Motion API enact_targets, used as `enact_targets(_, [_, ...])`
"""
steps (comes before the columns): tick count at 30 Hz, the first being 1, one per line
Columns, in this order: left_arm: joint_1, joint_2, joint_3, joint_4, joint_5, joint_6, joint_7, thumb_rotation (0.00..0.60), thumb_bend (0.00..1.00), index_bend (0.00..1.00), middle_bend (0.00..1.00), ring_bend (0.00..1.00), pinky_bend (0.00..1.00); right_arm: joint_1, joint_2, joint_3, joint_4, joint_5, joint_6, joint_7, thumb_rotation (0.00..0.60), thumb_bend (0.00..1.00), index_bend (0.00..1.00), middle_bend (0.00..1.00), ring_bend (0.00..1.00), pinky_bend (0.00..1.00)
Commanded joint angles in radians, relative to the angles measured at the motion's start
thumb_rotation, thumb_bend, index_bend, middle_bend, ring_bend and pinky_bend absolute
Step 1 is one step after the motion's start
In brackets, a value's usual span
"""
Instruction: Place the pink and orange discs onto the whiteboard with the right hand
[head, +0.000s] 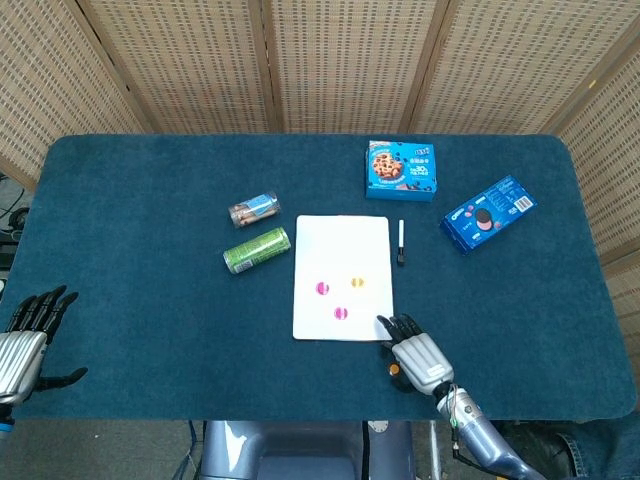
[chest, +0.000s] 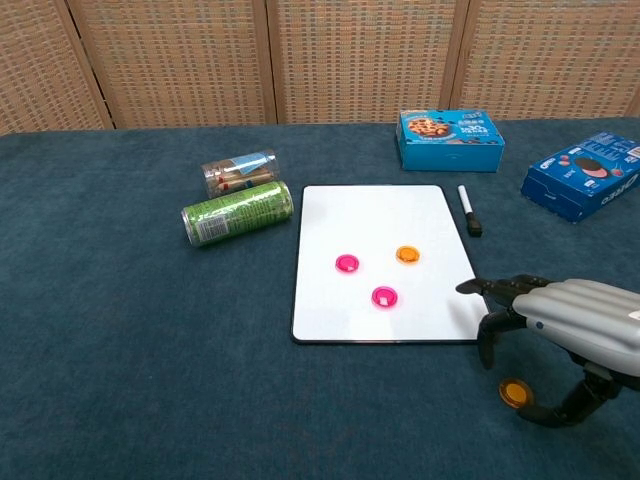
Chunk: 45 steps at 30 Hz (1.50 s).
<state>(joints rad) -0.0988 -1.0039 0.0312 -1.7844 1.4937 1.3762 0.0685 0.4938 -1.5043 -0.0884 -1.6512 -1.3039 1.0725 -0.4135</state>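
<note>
The whiteboard (head: 342, 251) (chest: 380, 220) lies mid-table with two pink discs (chest: 347, 264) (chest: 384, 296) and one orange disc (chest: 406, 254) on it. A second orange disc (chest: 514, 393) (head: 395, 370) lies on the blue cloth just off the board's near right corner. My right hand (chest: 568, 325) (head: 417, 356) hovers over that disc, fingers spread and arched, thumb curled close beside the disc; whether it touches is unclear. My left hand (head: 25, 335) hovers at the table's left near edge, fingers apart, holding nothing.
A black marker (chest: 469, 223) lies right of the board. A green can (chest: 237, 212) and a clear tube (chest: 238, 172) lie to its left. Two blue cookie boxes (chest: 449, 139) (chest: 588, 187) sit at the back right. Wicker screens stand behind the table.
</note>
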Motion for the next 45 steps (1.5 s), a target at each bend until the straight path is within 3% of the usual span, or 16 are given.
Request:
enact_targets(1, [0.000, 0.000, 0.000, 0.000, 0.000, 0.000, 0.000, 0.600, 0.00, 0.00, 0.00, 0.00, 0.00, -0.002, -0.002, 0.002, 0.004, -0.002, -0.003, -0.001, 0.600, 0.32, 0.40, 0.00, 0.00, 0.00])
enact_targets(45, [-0.001, -0.002, 0.001, -0.001, -0.001, -0.003, 0.003, 0.600, 0.00, 0.00, 0.00, 0.00, 0.00, -0.031, -0.016, 0.024, 0.058, -0.030, -0.052, 0.013, 0.600, 0.35, 0.42, 0.00, 0.00, 0.00])
